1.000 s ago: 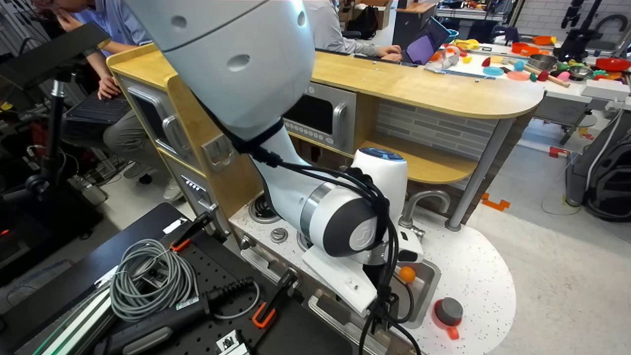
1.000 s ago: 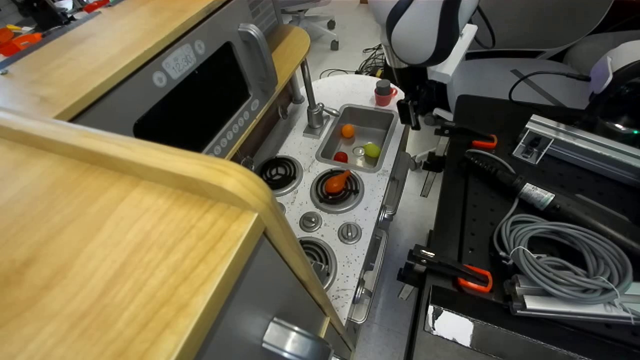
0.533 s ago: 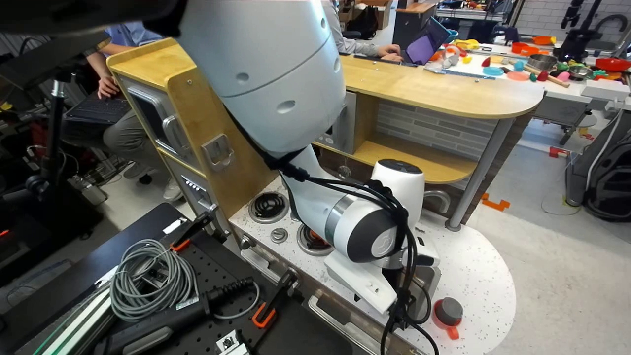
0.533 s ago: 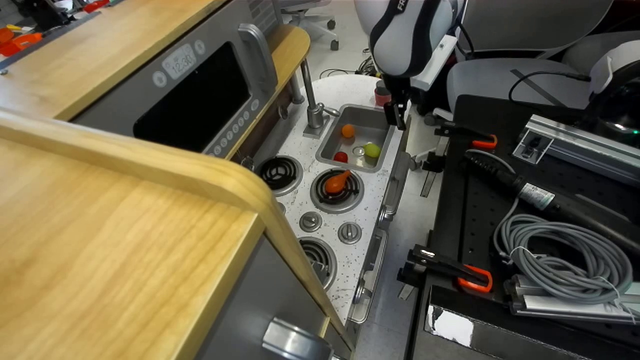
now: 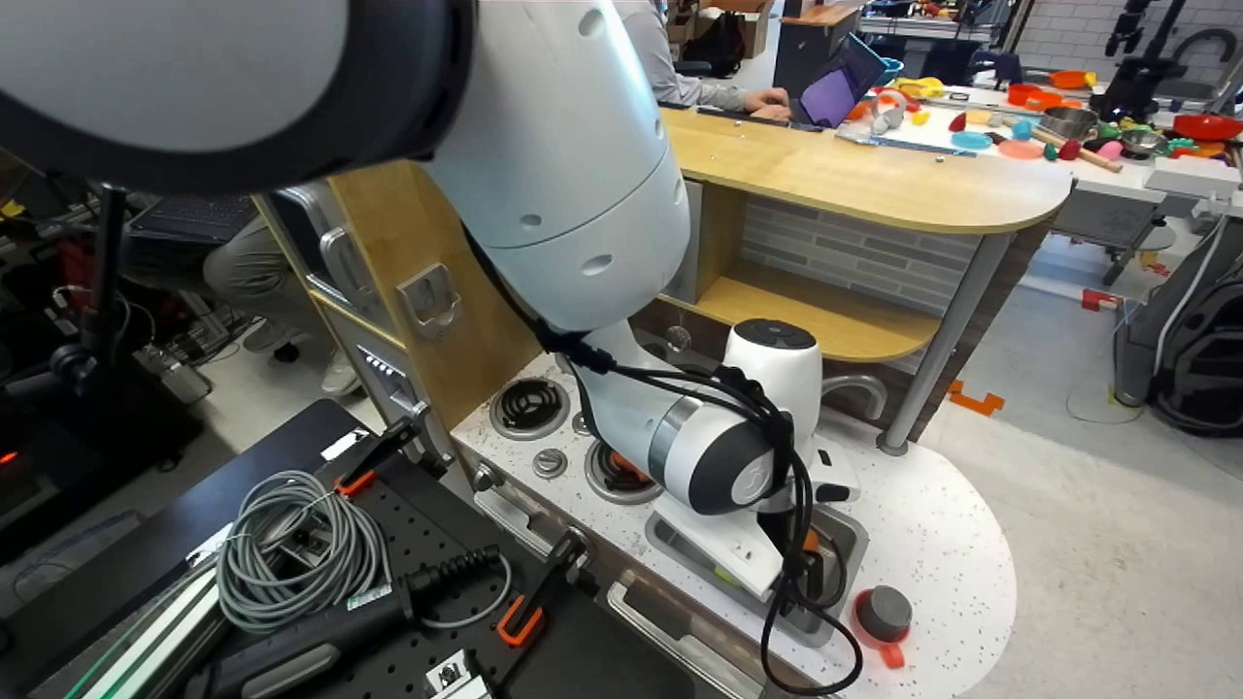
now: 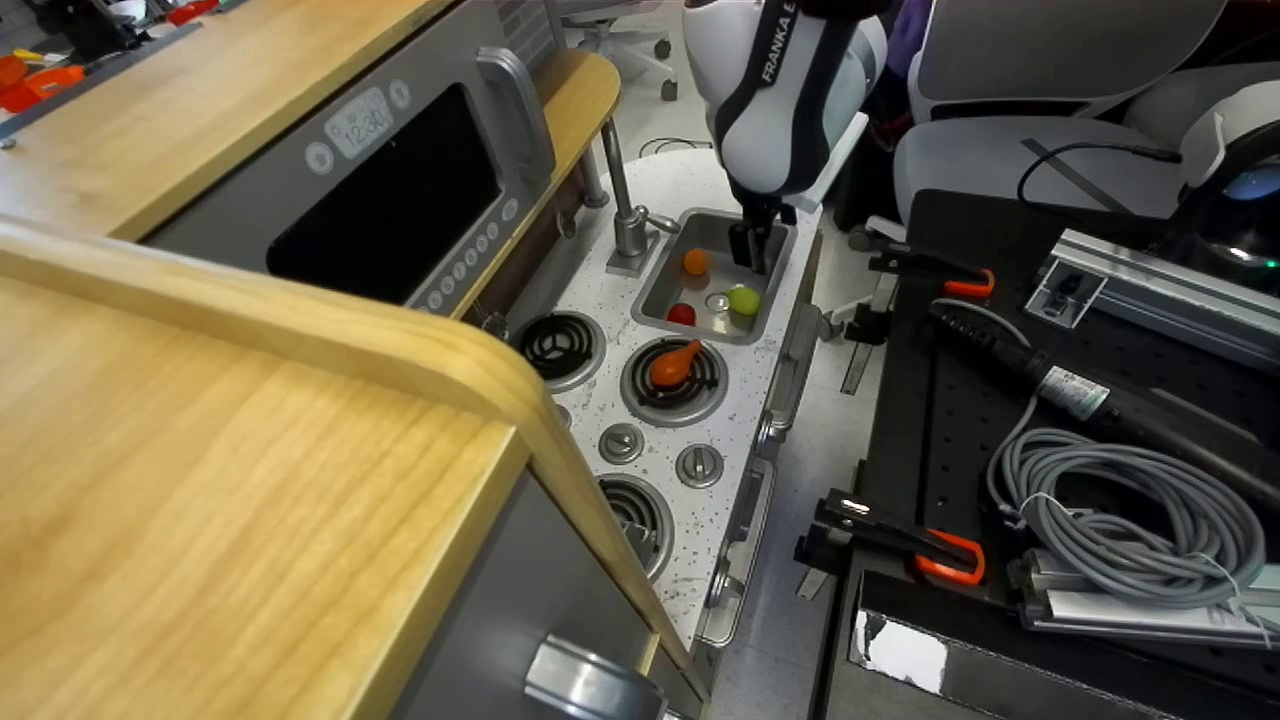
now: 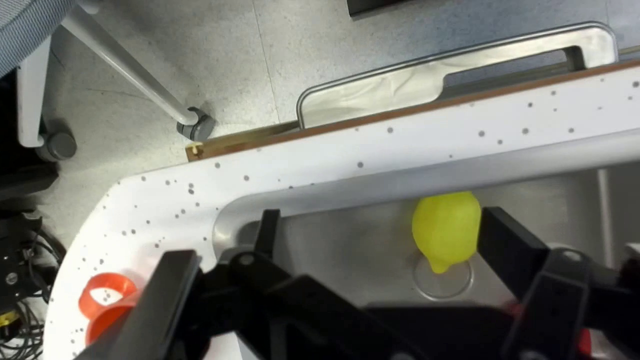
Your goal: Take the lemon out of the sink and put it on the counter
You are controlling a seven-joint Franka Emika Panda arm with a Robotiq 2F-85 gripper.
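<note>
The white, dark-speckled kitchen countertop [image 5: 947,558] ends in a broad curve, where a red mug [image 5: 878,641] stands just beside the sink [image 6: 705,232] set into it. A metal faucet [image 6: 630,233] rises next to the sink, with coil burners [image 6: 558,346] and grey knobs [image 6: 699,466] further along.

Bright overall, pale glare on the arm [image 5: 592,194], the wrist-view hand [image 7: 375,235] dark.
</note>
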